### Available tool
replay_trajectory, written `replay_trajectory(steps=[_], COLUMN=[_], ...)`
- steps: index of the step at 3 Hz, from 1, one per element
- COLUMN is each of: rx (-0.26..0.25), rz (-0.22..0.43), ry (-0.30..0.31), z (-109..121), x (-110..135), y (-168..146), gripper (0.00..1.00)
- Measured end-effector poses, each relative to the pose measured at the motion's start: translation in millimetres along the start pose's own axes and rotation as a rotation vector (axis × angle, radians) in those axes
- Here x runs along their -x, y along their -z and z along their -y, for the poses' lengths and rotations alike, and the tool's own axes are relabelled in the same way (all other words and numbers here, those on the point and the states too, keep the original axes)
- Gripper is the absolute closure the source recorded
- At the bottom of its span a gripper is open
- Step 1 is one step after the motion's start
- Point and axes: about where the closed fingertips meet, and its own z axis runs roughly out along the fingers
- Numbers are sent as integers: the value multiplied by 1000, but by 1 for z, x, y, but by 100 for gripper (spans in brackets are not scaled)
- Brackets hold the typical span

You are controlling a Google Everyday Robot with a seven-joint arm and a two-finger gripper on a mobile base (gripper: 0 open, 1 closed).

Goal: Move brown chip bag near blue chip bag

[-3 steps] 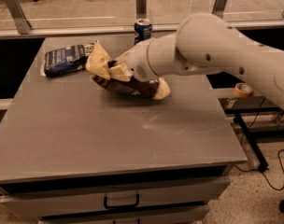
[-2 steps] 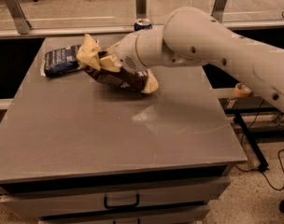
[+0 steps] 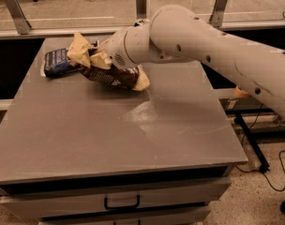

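The brown chip bag (image 3: 109,74), dark brown and cream, is being let go by my opening gripper (image 3: 96,56) at the far left part of the grey table (image 3: 109,139). It is tilted, its crumpled cream top raised toward the left and its lower end close to or touching the tabletop; I cannot tell which. The gripper is opening at the bag's upper part. The blue chip bag (image 3: 57,62) lies flat at the table's far left corner, right beside the brown bag's top. My white arm (image 3: 203,46) reaches in from the right.
The top of a soda can (image 3: 141,21) peeks out behind my arm at the table's far edge. A drawer with a black handle (image 3: 122,203) is under the table front. Cables and a stand leg (image 3: 255,149) lie on the floor to the right.
My gripper has carried the brown chip bag a little farther left, still right next to the blue chip bag. The arm now hides most of the can.
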Motion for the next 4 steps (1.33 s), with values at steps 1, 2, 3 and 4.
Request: replay_trajectory(steps=[1, 2, 3, 4], rx=[10, 14, 21, -8], rz=[6, 5, 12, 7], ry=[11, 8, -48, -114], z=[-5, -12, -15, -5], x=[5, 6, -1, -18], y=[-4, 0, 25, 82], gripper=[12, 0, 0, 0])
